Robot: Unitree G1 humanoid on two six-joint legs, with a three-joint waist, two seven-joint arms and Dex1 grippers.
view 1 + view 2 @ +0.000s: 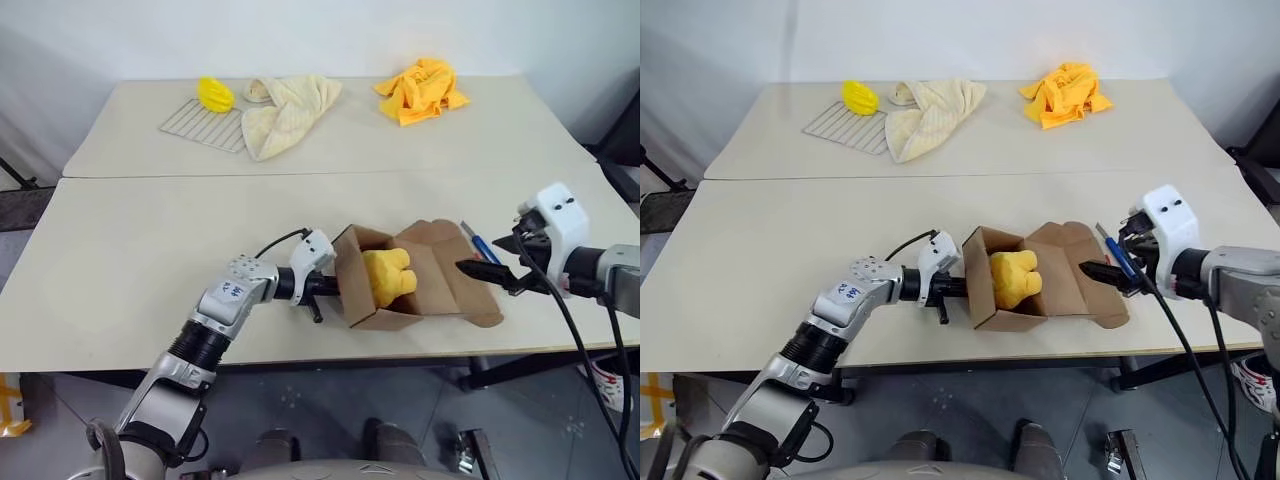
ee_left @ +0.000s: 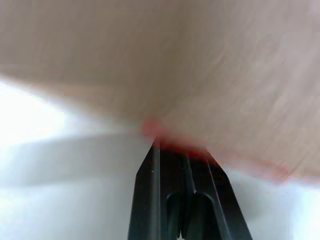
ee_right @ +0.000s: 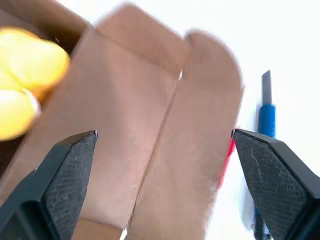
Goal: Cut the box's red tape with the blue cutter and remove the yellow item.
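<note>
So the box [image 1: 405, 275] is lying open on the front tabletop [image 1: 120, 260], flaps splayed out toward the right side, and the yellow item [image 1: 390, 277] is sitting right in the mouth of it, in plain view. Looks to me like the cutting part is done and what's left is pulling the lump out. The left tool [image 1: 325, 287] is clenched shut and pressed up against the box's left wall, I'd guess bracing it; in its wrist view you can see a sliver of red tape [image 2: 150, 127] right at the tips. The right tool [image 1: 490, 273] is spread wide with nothing in it, hovering over the right-hand flaps. The cutter [image 1: 482, 243] lies on the tabletop just behind and beside that tool, long axis running roughly front to back, just beside the flap edge. The key thing: the yellow item lies to the left of the right tool, across the open flaps, and just over the box wall from the left one. The right tool probably just needs to draw back to the right, and the left one to open and reach into the box for the item. Risk is snagging a flap and dragging the whole box.
</note>
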